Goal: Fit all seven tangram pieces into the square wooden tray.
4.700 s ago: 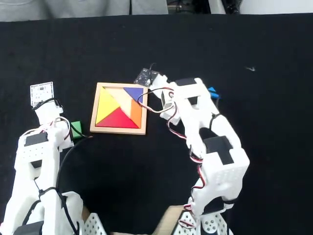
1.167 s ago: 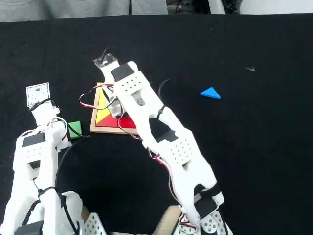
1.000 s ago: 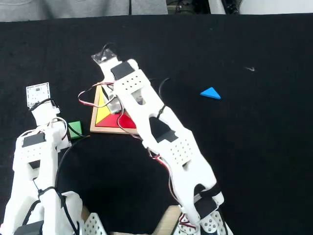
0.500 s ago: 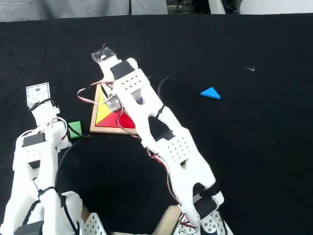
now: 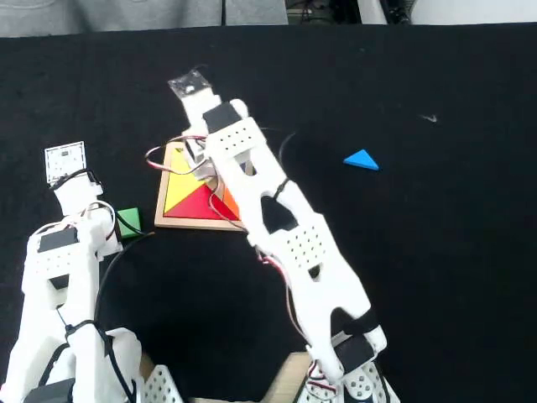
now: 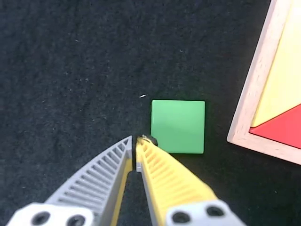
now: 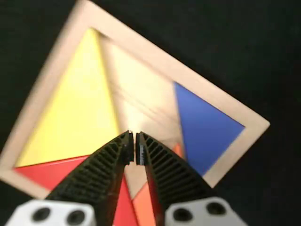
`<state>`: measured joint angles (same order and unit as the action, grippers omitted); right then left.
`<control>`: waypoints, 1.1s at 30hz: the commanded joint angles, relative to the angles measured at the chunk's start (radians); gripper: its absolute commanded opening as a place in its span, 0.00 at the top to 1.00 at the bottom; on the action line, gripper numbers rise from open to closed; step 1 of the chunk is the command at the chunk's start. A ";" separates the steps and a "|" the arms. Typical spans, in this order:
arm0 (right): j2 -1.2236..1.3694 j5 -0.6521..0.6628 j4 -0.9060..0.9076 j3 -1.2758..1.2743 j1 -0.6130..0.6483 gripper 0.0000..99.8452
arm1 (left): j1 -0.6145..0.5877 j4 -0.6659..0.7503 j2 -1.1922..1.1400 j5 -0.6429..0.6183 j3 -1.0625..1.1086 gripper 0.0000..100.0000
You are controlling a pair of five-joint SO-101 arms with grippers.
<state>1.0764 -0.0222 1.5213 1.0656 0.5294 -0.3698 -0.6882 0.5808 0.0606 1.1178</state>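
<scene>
R gripper (image 7: 133,141) jaws closed, empty, above part-filled tray (image 7: 211,94). L gripper (image 6: 135,143) jaws closed, tips at green square (image 6: 178,126), just beside tray. Blue triangle (image 5: 361,159) well apart.

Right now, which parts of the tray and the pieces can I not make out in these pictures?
High view: the right arm covers the right half of the tray.
Right wrist view: the right gripper hides most of the orange piece.
Left wrist view: the picture's edge cuts off the tray beyond one corner.
</scene>
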 commanded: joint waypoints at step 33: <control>-0.197 0.153 0.249 0.337 0.020 0.99 | -0.071 -0.247 -0.006 0.160 -0.354 0.95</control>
<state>1.0441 0.0898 1.7331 1.3725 0.5692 -0.4097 -0.8109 0.5808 0.0760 0.9766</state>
